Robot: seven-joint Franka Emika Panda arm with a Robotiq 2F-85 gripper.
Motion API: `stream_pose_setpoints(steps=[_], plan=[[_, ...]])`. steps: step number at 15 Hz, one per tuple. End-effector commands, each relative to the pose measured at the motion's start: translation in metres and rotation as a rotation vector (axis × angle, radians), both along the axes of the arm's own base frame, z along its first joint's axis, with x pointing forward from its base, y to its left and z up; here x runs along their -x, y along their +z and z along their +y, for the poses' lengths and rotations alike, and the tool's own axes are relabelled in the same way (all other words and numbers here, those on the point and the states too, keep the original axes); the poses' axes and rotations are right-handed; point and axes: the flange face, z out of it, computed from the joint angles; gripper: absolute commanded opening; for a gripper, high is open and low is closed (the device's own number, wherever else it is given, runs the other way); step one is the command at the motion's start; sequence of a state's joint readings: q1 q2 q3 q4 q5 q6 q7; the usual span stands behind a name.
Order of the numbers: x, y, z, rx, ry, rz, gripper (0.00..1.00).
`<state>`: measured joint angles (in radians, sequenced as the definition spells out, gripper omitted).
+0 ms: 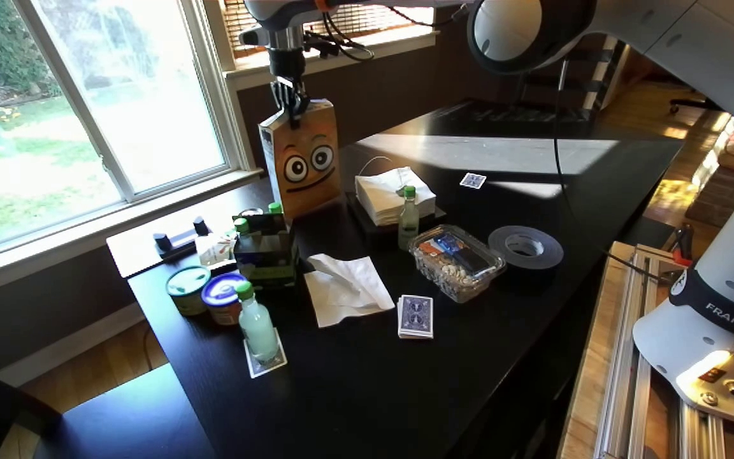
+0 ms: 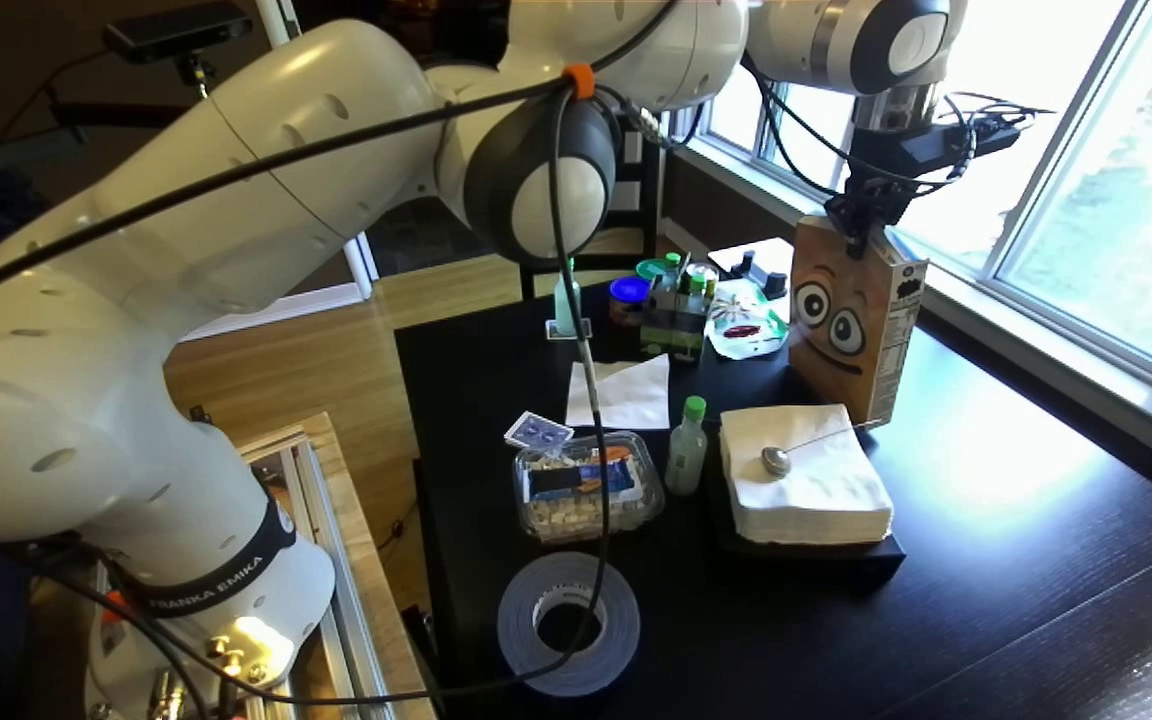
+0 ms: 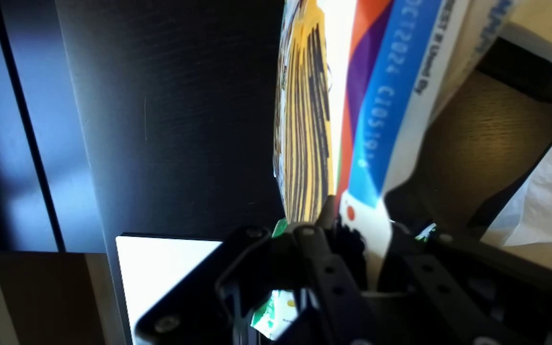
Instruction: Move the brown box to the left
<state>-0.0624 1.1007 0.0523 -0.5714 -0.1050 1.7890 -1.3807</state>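
The brown box (image 1: 308, 169) stands upright near the window, with its cartoon eyes showing in both exterior views (image 2: 836, 330). My gripper (image 1: 294, 120) points down at its top edge in both exterior views (image 2: 858, 240). In the wrist view the fingers (image 3: 360, 239) are shut on the box's top (image 3: 386, 110), which is pinched narrow between them. The box's printed side panel shows to the left of the top there. I cannot tell whether the box's bottom touches the table.
A napkin stack (image 2: 806, 480) in a black holder stands close beside the box. A bottle carrier (image 1: 266, 258) and a green-and-white package (image 2: 746, 325) are near it. A small bottle (image 1: 408, 223), plastic container (image 1: 457, 264) and tape roll (image 1: 525, 247) lie closer to the robot base. The window (image 1: 150, 83) is behind.
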Motion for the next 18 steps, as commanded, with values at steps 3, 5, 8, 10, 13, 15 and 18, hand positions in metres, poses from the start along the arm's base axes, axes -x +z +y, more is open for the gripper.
stream_pose_setpoints(steps=[3, 5, 8, 10, 13, 15, 18], plan=[[-0.001, 0.007, -0.002, -0.019, -0.028, -0.011, 0.49], [-0.001, 0.010, -0.004, -0.016, -0.033, -0.018, 0.63], [0.001, 0.021, -0.005, -0.013, -0.040, -0.024, 0.83], [0.002, 0.029, -0.005, -0.013, -0.036, -0.024, 0.97], [0.002, 0.040, -0.006, -0.019, -0.037, -0.045, 1.00], [0.001, 0.048, -0.007, -0.018, -0.042, -0.066, 1.00], [0.001, 0.061, -0.007, -0.014, -0.045, -0.095, 1.00]])
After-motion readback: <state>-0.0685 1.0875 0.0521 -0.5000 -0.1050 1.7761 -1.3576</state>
